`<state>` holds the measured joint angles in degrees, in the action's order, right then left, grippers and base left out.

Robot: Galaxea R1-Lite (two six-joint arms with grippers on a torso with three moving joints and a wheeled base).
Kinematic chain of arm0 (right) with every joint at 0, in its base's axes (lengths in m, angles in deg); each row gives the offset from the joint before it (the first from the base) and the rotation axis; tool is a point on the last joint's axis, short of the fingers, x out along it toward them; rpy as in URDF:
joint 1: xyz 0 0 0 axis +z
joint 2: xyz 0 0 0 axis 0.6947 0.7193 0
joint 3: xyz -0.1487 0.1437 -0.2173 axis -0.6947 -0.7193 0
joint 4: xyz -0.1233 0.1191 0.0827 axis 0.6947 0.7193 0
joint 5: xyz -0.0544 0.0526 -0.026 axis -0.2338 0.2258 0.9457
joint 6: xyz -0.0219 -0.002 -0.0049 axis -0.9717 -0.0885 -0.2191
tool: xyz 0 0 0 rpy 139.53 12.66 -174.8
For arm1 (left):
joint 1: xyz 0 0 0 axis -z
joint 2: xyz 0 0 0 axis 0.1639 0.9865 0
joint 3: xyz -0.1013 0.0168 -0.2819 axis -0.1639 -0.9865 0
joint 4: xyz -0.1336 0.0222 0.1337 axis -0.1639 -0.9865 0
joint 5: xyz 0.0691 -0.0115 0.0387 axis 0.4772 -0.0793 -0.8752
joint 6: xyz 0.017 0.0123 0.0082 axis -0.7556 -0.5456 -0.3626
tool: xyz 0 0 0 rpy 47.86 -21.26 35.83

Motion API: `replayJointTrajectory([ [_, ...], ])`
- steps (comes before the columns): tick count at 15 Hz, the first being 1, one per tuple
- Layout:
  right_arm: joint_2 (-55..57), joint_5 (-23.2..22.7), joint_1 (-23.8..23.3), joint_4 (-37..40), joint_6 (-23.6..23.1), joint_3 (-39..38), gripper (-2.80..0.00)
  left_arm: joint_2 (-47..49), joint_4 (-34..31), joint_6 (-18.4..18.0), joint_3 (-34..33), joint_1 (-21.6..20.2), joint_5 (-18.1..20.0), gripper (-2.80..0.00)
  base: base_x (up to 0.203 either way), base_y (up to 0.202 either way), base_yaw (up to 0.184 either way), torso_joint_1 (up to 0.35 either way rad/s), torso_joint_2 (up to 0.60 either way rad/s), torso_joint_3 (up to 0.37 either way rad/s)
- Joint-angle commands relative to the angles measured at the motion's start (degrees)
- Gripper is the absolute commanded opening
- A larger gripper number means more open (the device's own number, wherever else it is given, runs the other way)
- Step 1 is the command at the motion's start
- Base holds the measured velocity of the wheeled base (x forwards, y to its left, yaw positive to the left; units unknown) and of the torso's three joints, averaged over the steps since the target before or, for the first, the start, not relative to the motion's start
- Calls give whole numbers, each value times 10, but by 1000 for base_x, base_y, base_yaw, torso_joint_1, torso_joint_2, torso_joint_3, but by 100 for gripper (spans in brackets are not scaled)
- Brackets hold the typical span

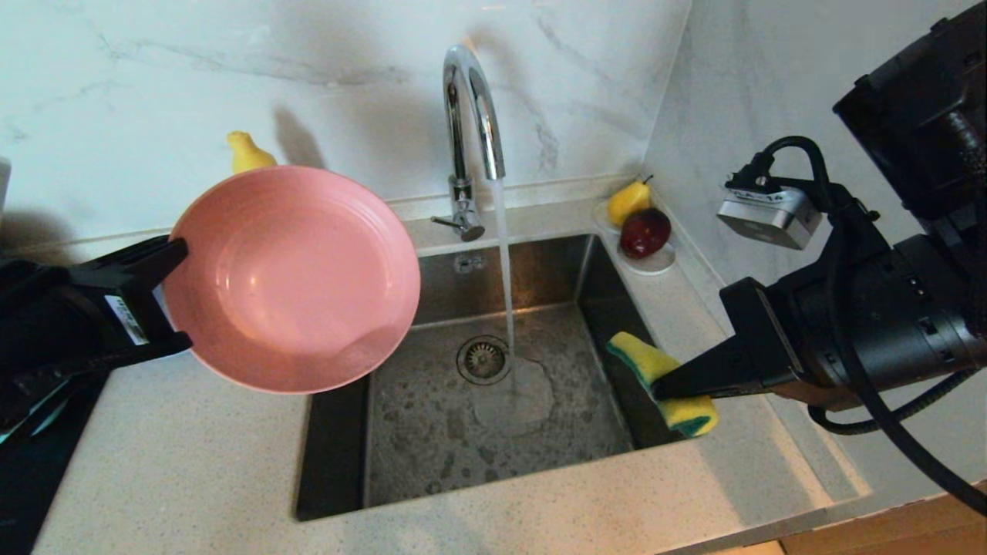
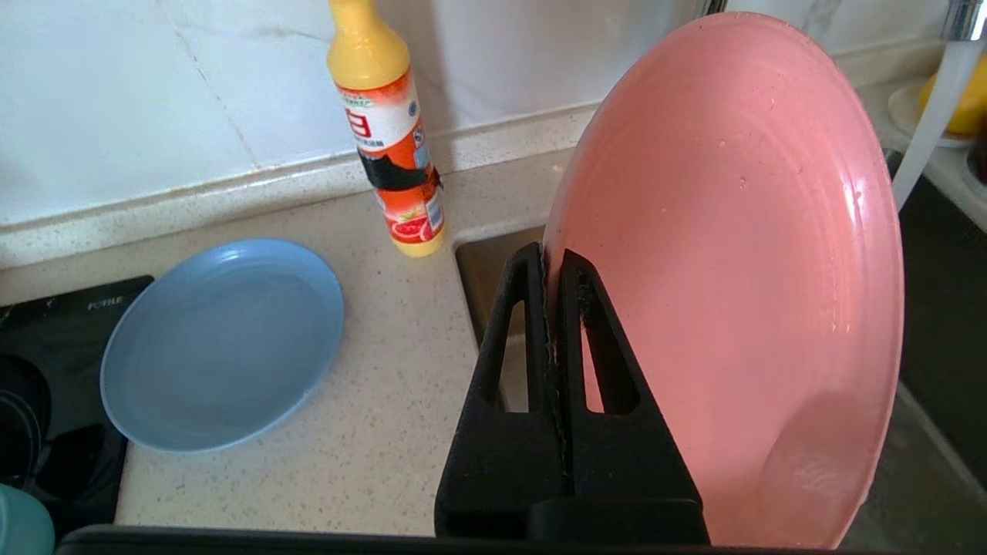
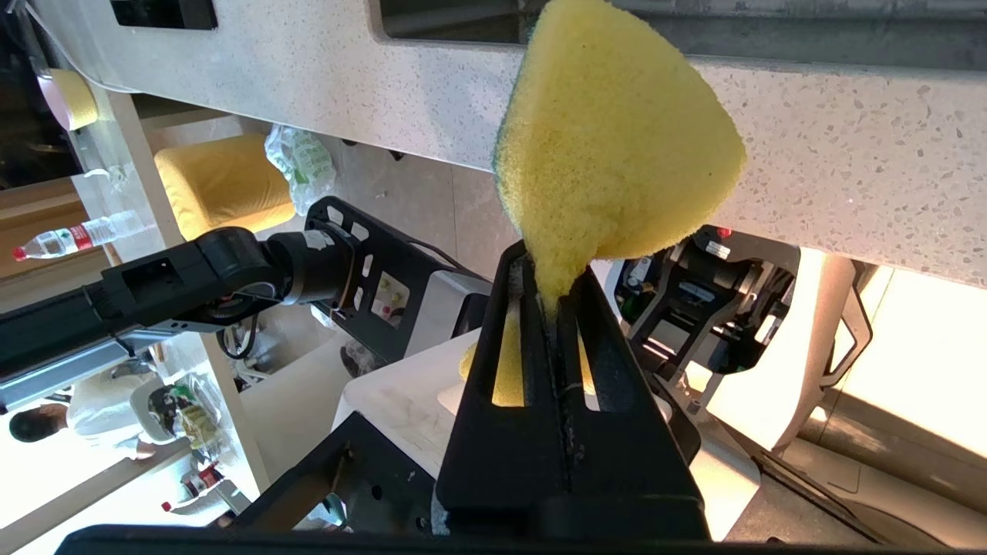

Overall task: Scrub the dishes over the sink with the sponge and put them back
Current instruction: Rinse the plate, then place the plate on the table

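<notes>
My left gripper [image 1: 173,297] [image 2: 551,258] is shut on the rim of the pink plate [image 1: 293,277] [image 2: 732,270], holding it tilted in the air over the left edge of the sink [image 1: 432,432]. At the sink's right edge my right gripper [image 1: 665,385] [image 3: 549,270] is shut on the yellow sponge [image 1: 663,370] [image 3: 617,146], whose green layer faces the basin. The light-blue plate [image 2: 220,343] lies flat on the counter left of the sink. A teal bowl's edge [image 2: 19,524] peeks in near it. Water runs from the chrome tap [image 1: 470,108] onto the basin floor beside the drain strainer [image 1: 483,359].
An orange and yellow detergent bottle [image 2: 389,131] stands by the wall behind the sink's left corner. A white saucer [image 1: 651,262] with a yellow pear [image 1: 628,200] and a dark red fruit [image 1: 645,233] sits at the back right. A black hob [image 2: 46,416] lies at the far left.
</notes>
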<state>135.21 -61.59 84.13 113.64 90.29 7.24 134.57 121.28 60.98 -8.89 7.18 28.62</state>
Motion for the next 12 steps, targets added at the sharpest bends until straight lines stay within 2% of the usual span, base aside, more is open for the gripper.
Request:
replayJointTrajectory([
  [1,0,-1,0,3,2,-2,-280,2,-3,3,-2,0,0,-280,0,0,0,0,0,0],
  [3,1,-1,0,3,1,-2,-280,4,-53,6,-2,0,-1,-280,0,0,0,0,0,0],
  [6,1,-1,0,3,2,-4,-280,-7,-212,26,23,0,0,-280,0,0,0,0,0,0],
  [10,-1,-1,-1,3,2,-17,-280,-7,-435,115,84,-1,7,-280,0,0,0,0,0,0],
  [12,0,0,-1,3,1,-17,-280,-2,-520,169,117,-6,20,-280,0,0,0,0,0,0],
])
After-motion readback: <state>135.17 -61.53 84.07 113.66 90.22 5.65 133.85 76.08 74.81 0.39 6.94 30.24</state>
